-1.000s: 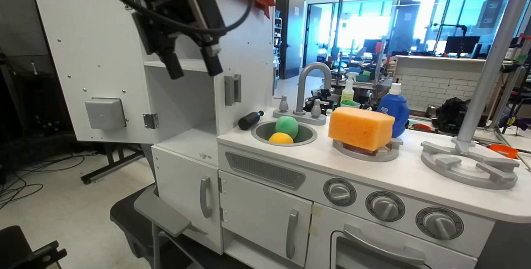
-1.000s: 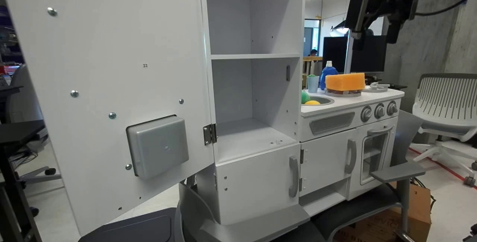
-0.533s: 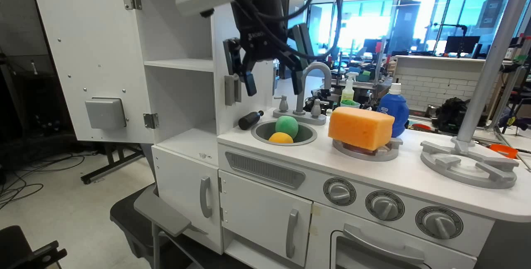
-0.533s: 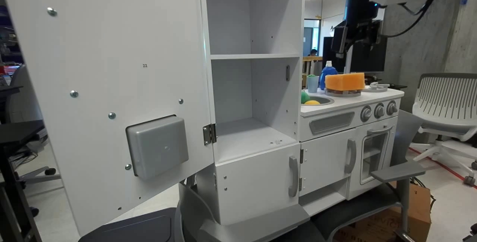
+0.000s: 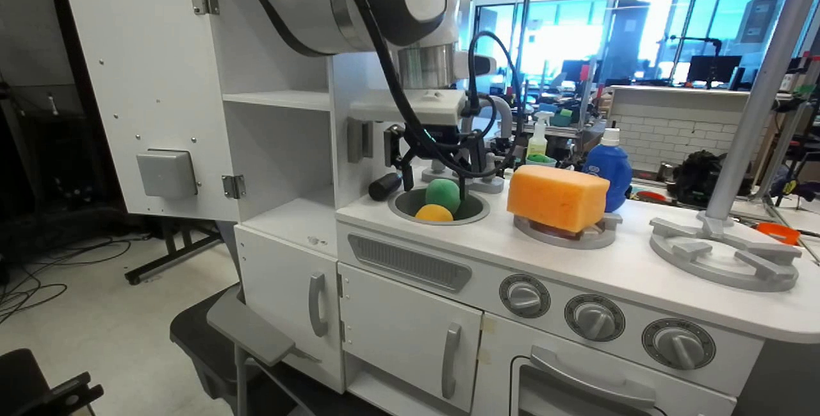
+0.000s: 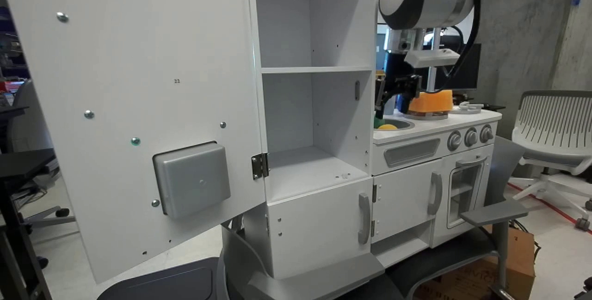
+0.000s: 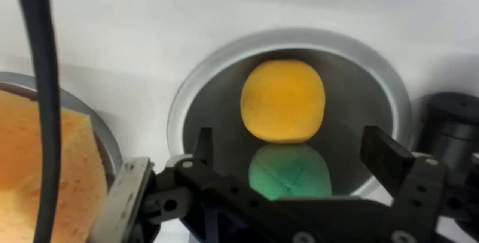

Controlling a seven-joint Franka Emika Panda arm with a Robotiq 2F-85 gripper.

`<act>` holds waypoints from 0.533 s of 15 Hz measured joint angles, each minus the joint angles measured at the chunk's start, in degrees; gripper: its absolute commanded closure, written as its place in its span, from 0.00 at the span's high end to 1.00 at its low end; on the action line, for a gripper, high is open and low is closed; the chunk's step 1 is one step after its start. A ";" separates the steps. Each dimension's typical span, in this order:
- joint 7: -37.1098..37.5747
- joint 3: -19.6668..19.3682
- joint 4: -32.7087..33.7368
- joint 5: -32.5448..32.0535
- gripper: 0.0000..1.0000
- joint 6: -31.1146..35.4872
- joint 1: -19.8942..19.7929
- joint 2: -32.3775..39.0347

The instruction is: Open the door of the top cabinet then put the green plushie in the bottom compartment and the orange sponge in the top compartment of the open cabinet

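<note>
A black gripper stands spread wide over a round grey sink.
In the wrist view, its two fingers flank the seamed green plushie, which lies in the sink at six o'clock of one yellow ball. In an exterior view, the orange sponge, a pitted foam block, sits on a burner toward three o'clock from the sink; three round knobs run below. The white door (its mark is too small to read) stands open, baring the single shelf of the top cabinet.
</note>
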 measured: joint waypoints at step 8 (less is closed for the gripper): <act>-2.72 0.26 14.66 1.30 1.00 -0.23 -0.41 10.18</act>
